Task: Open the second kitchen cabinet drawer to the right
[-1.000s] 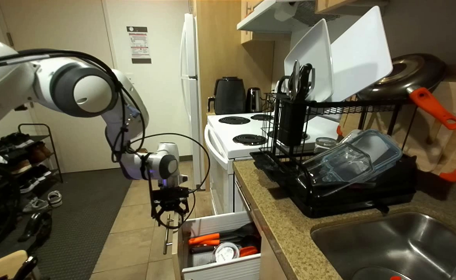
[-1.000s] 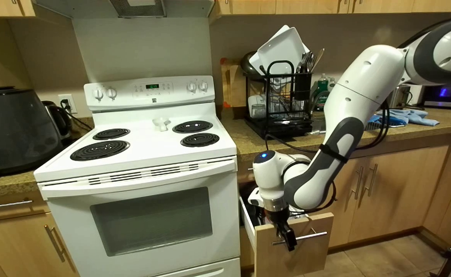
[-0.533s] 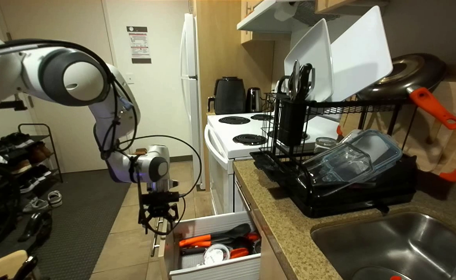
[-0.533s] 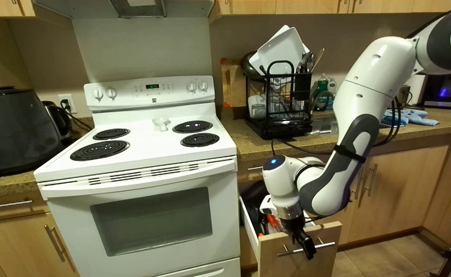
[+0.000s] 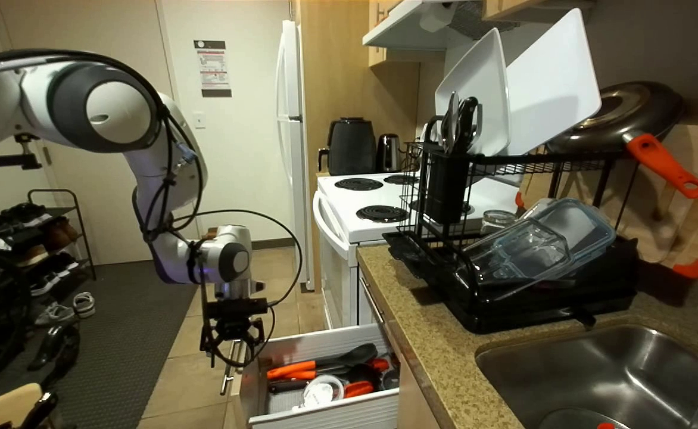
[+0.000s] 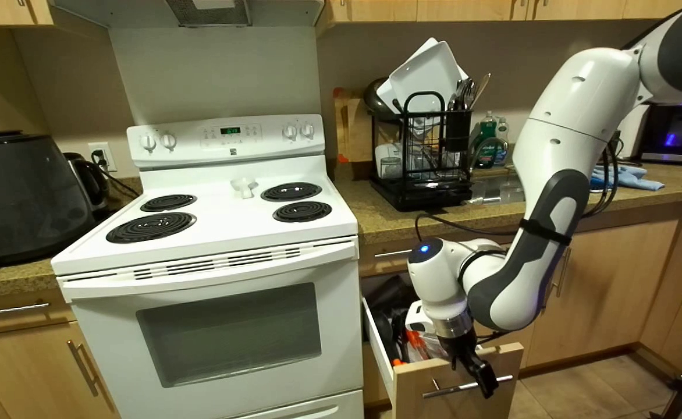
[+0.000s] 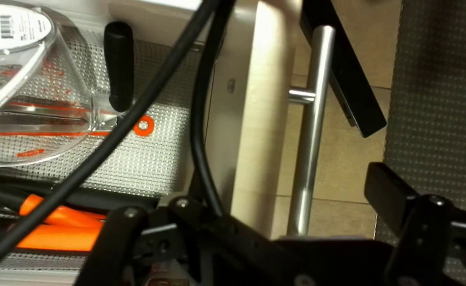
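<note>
The drawer stands pulled out, its pale wood front [image 6: 451, 404] showing in an exterior view. Its white inner side [image 5: 331, 411] and orange-handled utensils [image 5: 292, 370] show in an exterior view. The bar handle [image 6: 451, 390] also shows in the wrist view [image 7: 312, 131]. My gripper [image 5: 233, 353] is over the drawer's front edge, pointing down. In the wrist view my gripper [image 7: 288, 186] is open, with the front's top edge [image 7: 263, 119] and the handle between its fingers. The far finger [image 7: 388, 194] is outside the handle, apart from it. The inner finger is mostly hidden.
A white stove [image 6: 213, 256] stands beside the drawer. The counter [image 5: 385, 286] overhangs it and carries a black dish rack [image 5: 444, 190] beside the sink [image 5: 599, 357]. A clear container [image 7: 66, 119] lies in the drawer. Black cables [image 7: 201, 119] cross the wrist view.
The drawer has slid farther out of the cabinet. My gripper and arm have moved outward along with its front edge. More of the drawer's contents shows.
</note>
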